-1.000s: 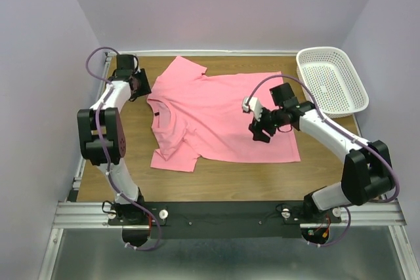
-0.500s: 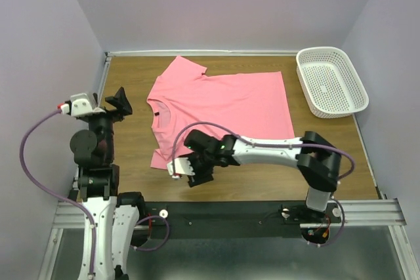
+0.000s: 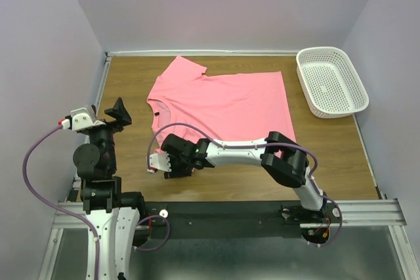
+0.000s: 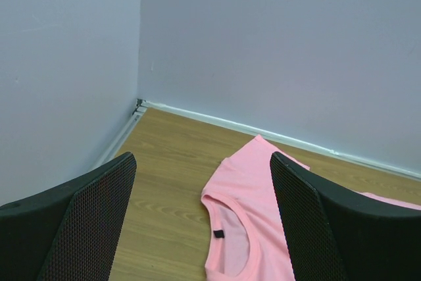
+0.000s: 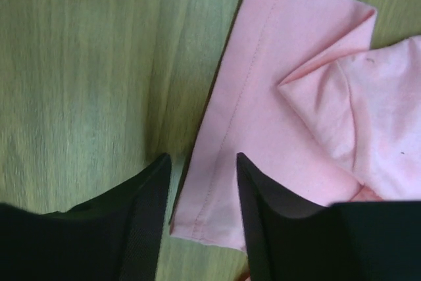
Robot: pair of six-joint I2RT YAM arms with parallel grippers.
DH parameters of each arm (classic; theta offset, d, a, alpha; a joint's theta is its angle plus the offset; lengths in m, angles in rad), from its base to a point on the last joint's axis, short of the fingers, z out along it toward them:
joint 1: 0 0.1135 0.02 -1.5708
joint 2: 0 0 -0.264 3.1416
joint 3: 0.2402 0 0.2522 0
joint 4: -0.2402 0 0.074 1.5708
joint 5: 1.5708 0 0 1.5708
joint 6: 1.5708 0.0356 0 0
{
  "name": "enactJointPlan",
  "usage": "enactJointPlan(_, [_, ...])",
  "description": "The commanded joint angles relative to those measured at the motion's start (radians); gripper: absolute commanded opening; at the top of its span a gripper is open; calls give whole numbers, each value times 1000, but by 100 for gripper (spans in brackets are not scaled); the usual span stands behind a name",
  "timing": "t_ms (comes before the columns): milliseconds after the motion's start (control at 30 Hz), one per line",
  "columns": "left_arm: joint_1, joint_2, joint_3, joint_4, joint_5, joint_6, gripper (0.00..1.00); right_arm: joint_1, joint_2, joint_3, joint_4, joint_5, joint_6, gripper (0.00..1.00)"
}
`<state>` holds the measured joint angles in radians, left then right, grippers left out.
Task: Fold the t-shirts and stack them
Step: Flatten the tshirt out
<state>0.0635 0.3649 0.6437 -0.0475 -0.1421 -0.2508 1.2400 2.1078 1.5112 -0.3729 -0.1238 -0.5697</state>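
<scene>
A salmon-pink t-shirt [image 3: 223,106] lies spread flat on the wooden table, neck to the left. My right arm reaches across the near side, and its gripper [image 3: 174,165] sits low over the shirt's near-left sleeve. In the right wrist view the right gripper [image 5: 202,159] is open, its jaws astride the sleeve hem [image 5: 217,182], which lies flat on the wood. My left gripper [image 3: 111,117] hangs raised at the left of the table, clear of the shirt. The left wrist view shows the left gripper [image 4: 202,162] wide open and empty, facing the t-shirt [image 4: 256,189] and its neck opening.
A white perforated basket [image 3: 328,50] stands at the far right corner. Lilac walls close in the table at the back and both sides. Bare wood [image 3: 128,83] lies left of the shirt.
The right arm swept from the shirt's right part over to the near-left sleeve, and its jaws narrowed. The left arm pulled back from the far-left corner and its gripper opened wide.
</scene>
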Motion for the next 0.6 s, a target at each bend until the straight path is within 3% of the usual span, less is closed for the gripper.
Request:
enactJointPlan(0, [-4, -38, 11, 12, -19, 1, 91, 3, 58, 26, 6, 32, 45, 41])
enactJointPlan(67, [-4, -47, 11, 12, -25, -1, 91, 3, 63, 20, 6, 26, 48, 29])
enactJointPlan(100, [-4, -52, 10, 12, -28, -1, 91, 1, 64, 15, 5, 17, 51, 4])
enactJointPlan(133, [-5, -57, 10, 15, -30, -1, 90, 3, 61, 4, 5, 6, 51, 1])
enactJointPlan(267, [-4, -58, 8, 17, -27, -2, 90, 3, 9, -32, -23, -144, 18, 1])
enactJointPlan(400, [-4, -53, 8, 20, -17, -1, 91, 10, -74, -69, -118, -470, -99, 1])
enactJointPlan(567, [-4, -47, 7, 21, -13, -2, 91, 39, -150, -94, -262, -629, -222, 1])
